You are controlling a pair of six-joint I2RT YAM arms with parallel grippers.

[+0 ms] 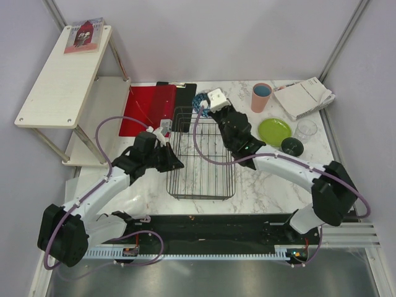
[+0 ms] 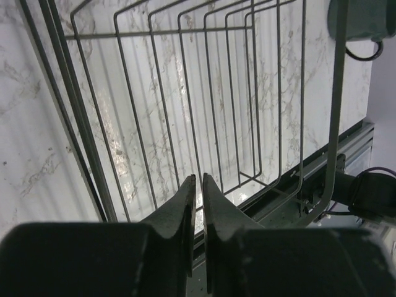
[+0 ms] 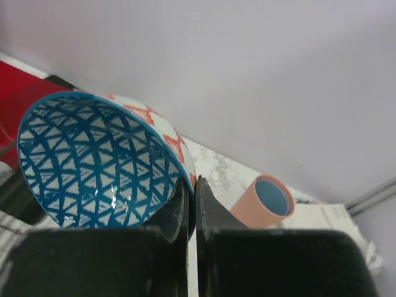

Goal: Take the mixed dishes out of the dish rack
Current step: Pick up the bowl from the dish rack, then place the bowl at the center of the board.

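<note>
Black wire dish rack (image 1: 201, 198) nearest, left gripper (image 2: 198, 180) at its nine o'clock side, fingers almost together, whether on a wire I cannot tell; at twelve o'clock the right gripper (image 3: 190, 185) pinches the blue patterned bowl (image 3: 93, 161) by its rim; so thin a hold may let it swivel or slip; only the right wrist view shows that pinch

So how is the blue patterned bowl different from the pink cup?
The blue patterned bowl is wide and shallow; the salmon-pink cup is tall and narrow. The bowl has crisscross lines inside; the cup is plain blue inside. The bowl is tipped, its rim pinched by the right end effector; the cup stands alone on the marble table. Both are blue inside.
</note>
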